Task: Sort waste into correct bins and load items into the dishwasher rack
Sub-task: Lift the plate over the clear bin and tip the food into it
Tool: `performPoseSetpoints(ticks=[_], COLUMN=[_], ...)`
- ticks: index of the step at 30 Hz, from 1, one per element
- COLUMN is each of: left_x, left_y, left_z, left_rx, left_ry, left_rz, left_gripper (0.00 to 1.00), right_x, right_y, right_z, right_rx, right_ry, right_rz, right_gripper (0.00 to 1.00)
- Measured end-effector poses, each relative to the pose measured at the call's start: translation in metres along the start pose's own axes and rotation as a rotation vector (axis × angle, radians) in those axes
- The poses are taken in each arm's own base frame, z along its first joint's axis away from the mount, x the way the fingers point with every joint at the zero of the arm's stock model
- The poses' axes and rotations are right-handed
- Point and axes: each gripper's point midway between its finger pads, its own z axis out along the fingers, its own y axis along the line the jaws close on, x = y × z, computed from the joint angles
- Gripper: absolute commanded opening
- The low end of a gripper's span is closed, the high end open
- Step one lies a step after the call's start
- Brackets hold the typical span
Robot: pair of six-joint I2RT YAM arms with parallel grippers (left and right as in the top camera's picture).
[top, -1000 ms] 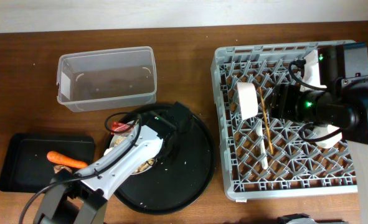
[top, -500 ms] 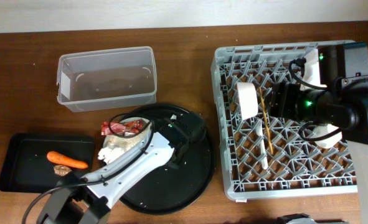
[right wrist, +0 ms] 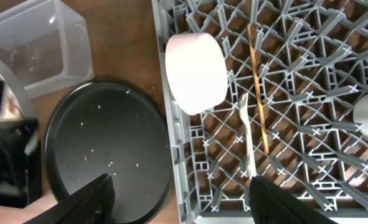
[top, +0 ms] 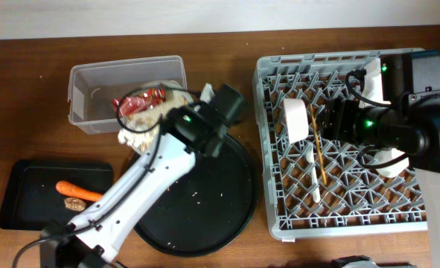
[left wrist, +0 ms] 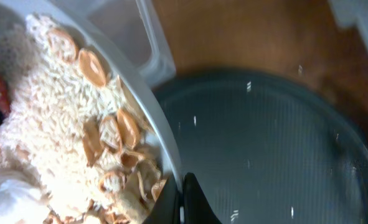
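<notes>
Since 0.5 s ago, the left fingers have carried the plate off the round black tray to the clear tub's front-right edge. The right fingers hang over the rack.

Left wrist: the left fingers are clenched on the plate's rim, with crumbly food and peanuts heaped on it.

Right wrist: the right fingers are spread wide, gripping nothing.

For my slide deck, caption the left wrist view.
Left tool clamps the plate rim; crumbly food and peanuts heaped on it, round tray and tub behind.
</notes>
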Motion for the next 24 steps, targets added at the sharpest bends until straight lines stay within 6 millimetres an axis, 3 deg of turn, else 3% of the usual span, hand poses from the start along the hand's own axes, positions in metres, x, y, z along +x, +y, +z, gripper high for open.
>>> performPoseSetpoints(ticks=[5, 7, 11, 15, 18, 20, 24], left_x=[-0.033, -0.036, -0.048, -0.072, -0.095, -0.099, -0.118], left_y=[0.039, 0.058, 0.077, 0.084, 0.082, 0.086, 0.095], left_z=[0.016, 0.023, 0.03, 0.052, 0.082, 0.109, 0.119], left_rx=[0.043, 0.05, 0.071, 0.074, 0.082, 0.084, 0.084], left_ry=[-0.076, -0.079, -0.123, -0.188, -0.245, -0.242, -0.318], left_rz=[-0.078, -0.104, -0.101, -0.064, -0.058, -0.069, -0.095], left_gripper=[0.0, 0.01, 0.01, 0.0, 0.0, 0.0, 0.0], right_x=[0.0, 0.0, 0.0, 0.001, 0.005, 0.009, 0.009], right_y=[0.0, 0.0, 0.0, 0.0, -0.002, -0.003, -0.003], right_z=[0.0, 0.0, 0.0, 0.0, 0.0, 0.0, 0.0], right_rx=[0.0, 0.0, 0.0, 0.001, 0.007, 0.012, 0.013], right_ry=[0.001, 0.0, 0.0, 0.005, 0.02, 0.036, 0.039], right_rz=[0.001, 0.0, 0.001, 0.003, 0.007, 0.01, 0.011], right_gripper=[0.73, 0.73, 0.73, 0.73, 0.73, 0.73, 0.73])
